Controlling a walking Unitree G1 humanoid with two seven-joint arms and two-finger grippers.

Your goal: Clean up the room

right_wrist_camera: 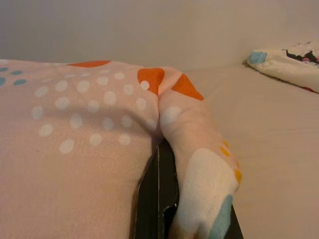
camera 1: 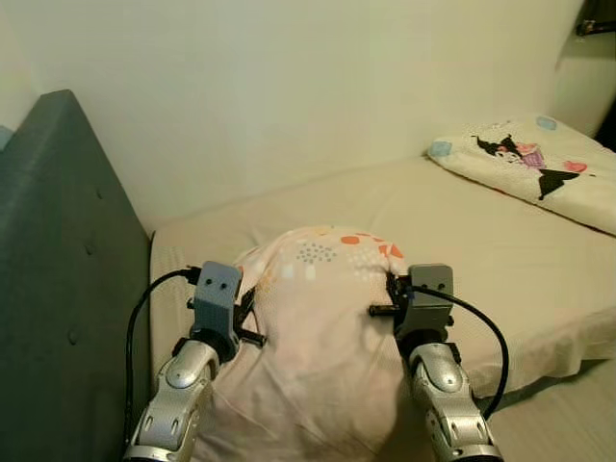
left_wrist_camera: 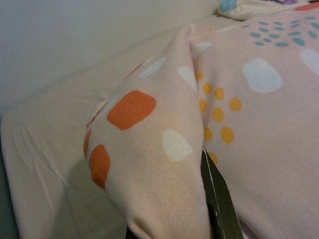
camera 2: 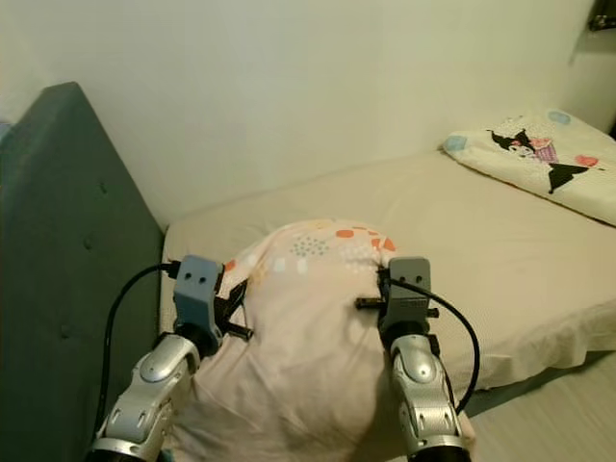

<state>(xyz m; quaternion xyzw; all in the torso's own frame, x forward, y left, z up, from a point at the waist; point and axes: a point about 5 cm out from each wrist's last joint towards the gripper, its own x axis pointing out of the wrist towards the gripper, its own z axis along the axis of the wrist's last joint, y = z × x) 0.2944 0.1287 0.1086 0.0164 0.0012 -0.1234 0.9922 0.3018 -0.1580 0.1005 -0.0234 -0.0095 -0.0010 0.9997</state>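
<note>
We hold a pink spotted pillow (camera 1: 322, 337) between both grippers, over the bed's beige sheet (camera 1: 462, 226).

Our left gripper (camera 1: 252, 300) pinches the pillow's left edge and our right gripper (camera 1: 390, 289) its right edge, fabric clamped in each. A cartoon-print pillow (camera 1: 534, 166) lies well beyond our right gripper; a grey headboard (camera 1: 58, 279) stands beside our left.
</note>
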